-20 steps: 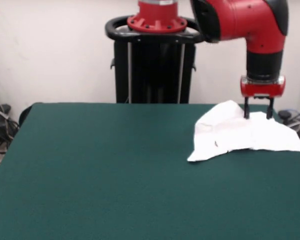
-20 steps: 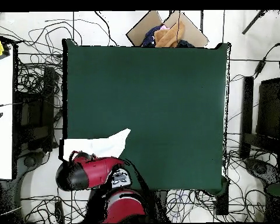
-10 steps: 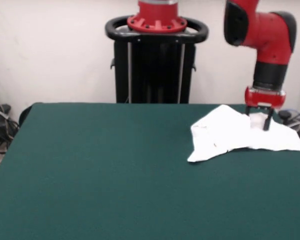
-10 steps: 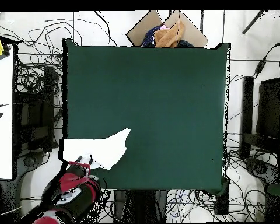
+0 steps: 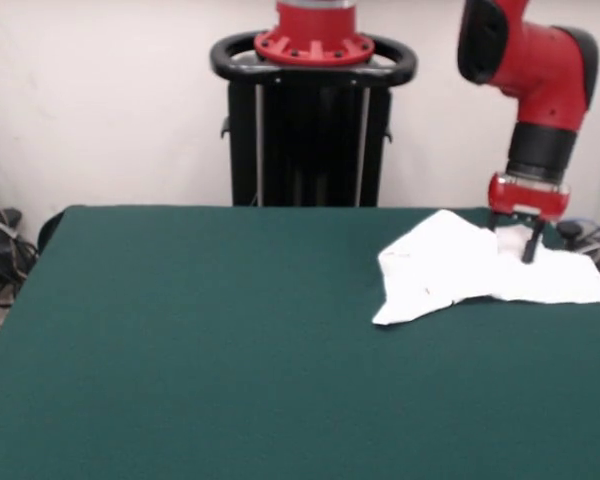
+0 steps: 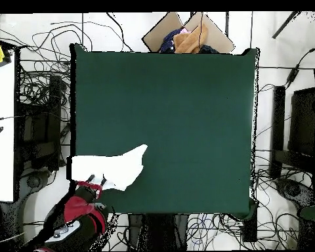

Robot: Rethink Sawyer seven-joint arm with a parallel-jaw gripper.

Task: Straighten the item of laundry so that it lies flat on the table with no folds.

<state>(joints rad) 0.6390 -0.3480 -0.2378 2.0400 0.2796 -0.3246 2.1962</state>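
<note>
On green felt table (image 5: pixel 230 340), rumpled white shirt (image 5: pixel 470 268)

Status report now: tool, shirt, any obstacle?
Tool down on the shirt's far edge, fingers apart. Shirt crumpled at the table corner, not flat. No obstacle near it.

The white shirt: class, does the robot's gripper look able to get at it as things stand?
Probably yes. The gripper hangs right over the white shirt near the table corner, nothing standing between them; whether its tips touch the cloth is unclear.
</note>
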